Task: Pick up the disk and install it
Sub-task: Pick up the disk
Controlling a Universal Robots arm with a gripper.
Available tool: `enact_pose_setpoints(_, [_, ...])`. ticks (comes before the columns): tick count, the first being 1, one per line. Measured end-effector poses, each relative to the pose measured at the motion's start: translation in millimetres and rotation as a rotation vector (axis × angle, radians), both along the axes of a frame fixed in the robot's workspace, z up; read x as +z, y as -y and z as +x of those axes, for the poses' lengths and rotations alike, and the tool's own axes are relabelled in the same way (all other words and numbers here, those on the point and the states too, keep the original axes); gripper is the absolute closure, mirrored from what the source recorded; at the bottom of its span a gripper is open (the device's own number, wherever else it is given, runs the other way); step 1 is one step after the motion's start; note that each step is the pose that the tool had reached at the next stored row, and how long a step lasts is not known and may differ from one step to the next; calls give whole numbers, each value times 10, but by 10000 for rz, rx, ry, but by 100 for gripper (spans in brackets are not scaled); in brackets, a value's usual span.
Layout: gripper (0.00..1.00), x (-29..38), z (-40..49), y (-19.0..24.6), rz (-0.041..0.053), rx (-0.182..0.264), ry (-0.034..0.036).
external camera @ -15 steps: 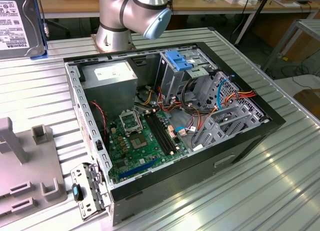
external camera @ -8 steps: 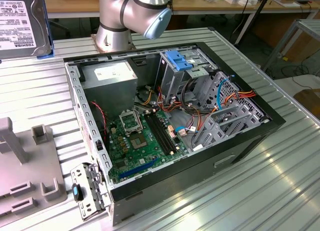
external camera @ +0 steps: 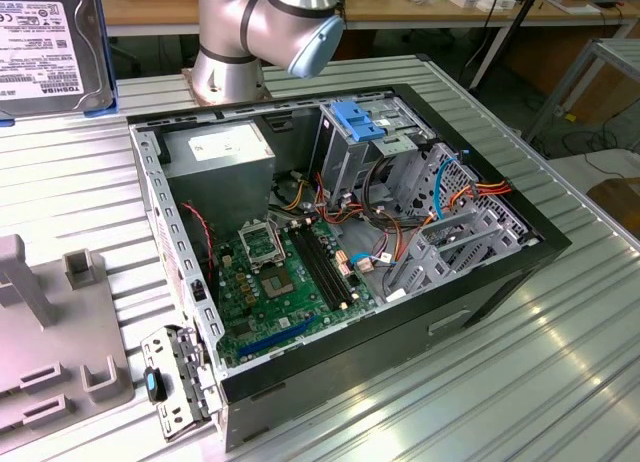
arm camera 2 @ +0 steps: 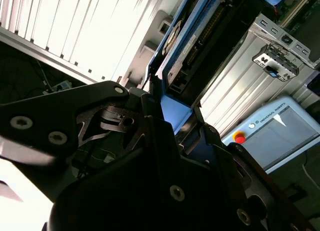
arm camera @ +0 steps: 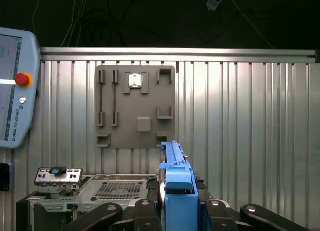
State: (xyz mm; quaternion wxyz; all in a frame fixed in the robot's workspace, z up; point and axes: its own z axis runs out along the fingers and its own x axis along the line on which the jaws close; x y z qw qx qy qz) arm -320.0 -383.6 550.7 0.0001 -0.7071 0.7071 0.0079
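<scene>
1. In the first wrist view, the gripper [arm camera: 179, 213] is closed on the disk [arm camera: 175, 183]. Its black fingers [arm camera: 148, 213] press on either side of the bright blue carrier, with no gap that we can see.
2. We see the disk edge-on there. It is held up in the air, clear of the table [arm camera: 250, 141] and outside the computer case [arm camera: 100, 193].
3. In the second wrist view, the dark drive body and its blue rail run straight out from between the fingers.
4. In the exterior view, the disk appears at the exterior view's left, above the table's far corner. Its labelled face is turned toward us and a blue rail runs down its side.
5. The computer case stands open near the middle of the table. Its motherboard [external camera: 275, 282] is exposed, and a lighter blue bracket [external camera: 355, 119] sits on the drive cage at the case's far side.
6. A grey fixture plate [arm camera: 135, 106] lies flat on the table, apart from the case.
7. The arm's base [external camera: 240, 42] rises at the table's far edge, and a teach pendant [arm camera: 12, 86] lies at the table's side edge.
</scene>
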Motion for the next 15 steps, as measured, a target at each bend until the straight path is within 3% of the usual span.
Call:
enact_pose_setpoints(7, [63,-1,157,0,1,0,1])
enact_pose_setpoints(9, [63,-1,274,0,0,0,1])
enact_pose_setpoints(15, [63,-2,446,0,1,0,0])
